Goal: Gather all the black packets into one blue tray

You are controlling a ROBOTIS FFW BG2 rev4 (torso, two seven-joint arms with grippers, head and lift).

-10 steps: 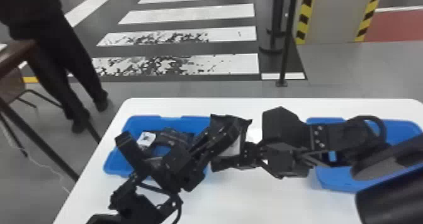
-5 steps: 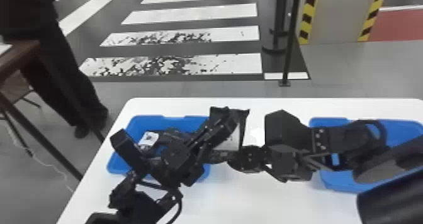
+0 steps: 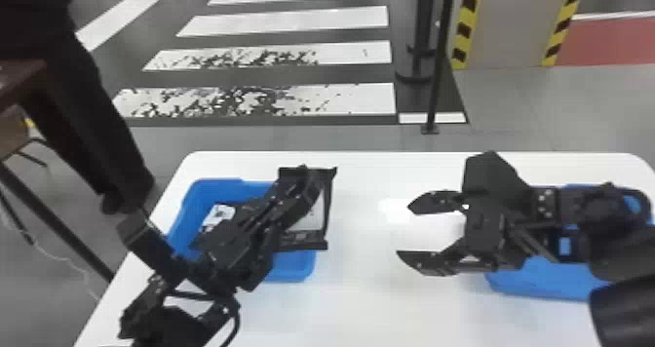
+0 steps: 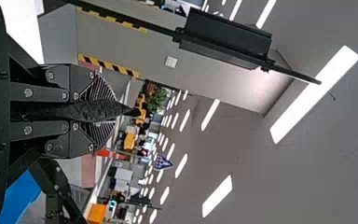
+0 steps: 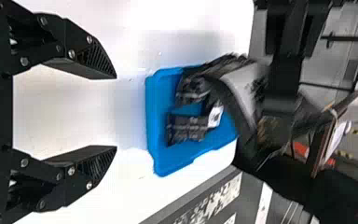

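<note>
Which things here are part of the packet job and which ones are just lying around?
Part of the job:
- left tool, holding a black packet
- black packets in the left blue tray
- right tool, open
- right blue tray, probably

Just around:
- brown table
- thin black post

1. Left blue tray (image 3: 214, 189): partly behind left arm (image 3: 219, 260).
2. Right blue tray (image 3: 541, 283): partly behind right arm (image 3: 597, 209).
3. Worktop (image 3: 380, 312): cut by head view's bottom edge.
4. Left arm: blurred in right wrist view.
</note>
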